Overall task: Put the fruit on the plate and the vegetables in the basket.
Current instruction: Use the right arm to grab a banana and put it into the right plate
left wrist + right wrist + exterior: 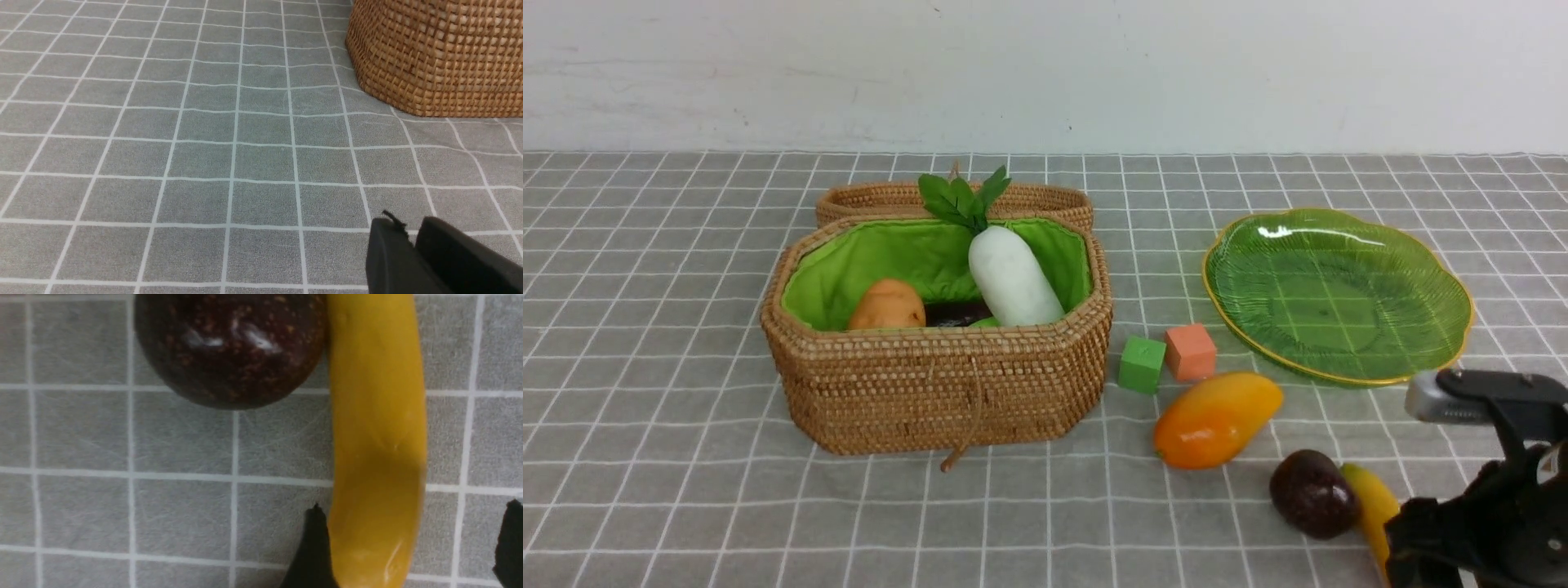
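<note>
The woven basket (939, 384) holds a white radish (1013, 282), a brown potato (888, 306) and a dark eggplant (960, 313). The green plate (1339, 378) at the right has nothing on it. On the cloth lie the mango (1215, 419), the maroon fruit (1313, 493) (231, 347) and, touching it, the banana (1372, 506) (376, 437). My right gripper (412, 522) is open and straddles the banana's near end, with one finger against its side and the other apart. My left gripper (408, 228) is slightly open and empty, low over the cloth near the basket (441, 57).
A green cube (1141, 364) and an orange cube (1191, 351) sit between the basket and the plate, just behind the mango. The woven lid (890, 198) stands behind the basket. My right arm (1494, 506) fills the front right corner.
</note>
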You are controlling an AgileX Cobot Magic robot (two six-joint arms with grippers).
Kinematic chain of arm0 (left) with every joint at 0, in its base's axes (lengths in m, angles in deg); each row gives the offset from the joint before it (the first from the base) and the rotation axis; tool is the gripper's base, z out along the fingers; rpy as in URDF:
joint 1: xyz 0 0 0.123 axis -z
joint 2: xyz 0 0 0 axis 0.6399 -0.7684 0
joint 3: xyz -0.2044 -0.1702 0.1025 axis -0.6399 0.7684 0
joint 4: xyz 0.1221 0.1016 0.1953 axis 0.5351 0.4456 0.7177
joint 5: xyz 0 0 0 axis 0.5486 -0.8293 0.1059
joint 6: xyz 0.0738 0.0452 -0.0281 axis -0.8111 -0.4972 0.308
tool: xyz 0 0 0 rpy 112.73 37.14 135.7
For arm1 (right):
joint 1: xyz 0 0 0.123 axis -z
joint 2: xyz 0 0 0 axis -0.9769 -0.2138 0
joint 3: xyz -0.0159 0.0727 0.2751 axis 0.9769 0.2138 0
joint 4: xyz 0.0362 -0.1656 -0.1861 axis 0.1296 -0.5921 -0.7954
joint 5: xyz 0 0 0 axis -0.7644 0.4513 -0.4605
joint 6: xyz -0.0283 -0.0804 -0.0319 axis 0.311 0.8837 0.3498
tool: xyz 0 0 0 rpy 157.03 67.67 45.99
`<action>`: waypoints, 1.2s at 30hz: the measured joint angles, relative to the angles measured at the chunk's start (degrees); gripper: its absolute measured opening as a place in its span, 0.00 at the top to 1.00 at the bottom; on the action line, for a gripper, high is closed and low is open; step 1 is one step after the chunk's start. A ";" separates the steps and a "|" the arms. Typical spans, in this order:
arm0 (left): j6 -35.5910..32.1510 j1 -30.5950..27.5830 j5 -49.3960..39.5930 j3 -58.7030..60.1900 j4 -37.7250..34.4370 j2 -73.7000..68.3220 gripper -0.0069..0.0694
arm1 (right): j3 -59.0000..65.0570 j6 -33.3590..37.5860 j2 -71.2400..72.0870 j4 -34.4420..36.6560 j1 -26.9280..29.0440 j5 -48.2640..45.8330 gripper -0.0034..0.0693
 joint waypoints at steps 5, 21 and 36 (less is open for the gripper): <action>0.00 0.00 0.00 0.00 0.00 0.00 0.77 | 1.07 0.05 -3.75 -0.30 0.00 2.11 0.43; 0.00 0.00 0.00 0.00 0.00 0.00 0.76 | -11.08 -5.97 1.44 -5.77 6.73 -10.39 0.52; 0.00 0.00 0.00 0.00 0.00 0.00 0.74 | -51.91 -5.31 -23.43 -1.14 13.65 -10.21 0.52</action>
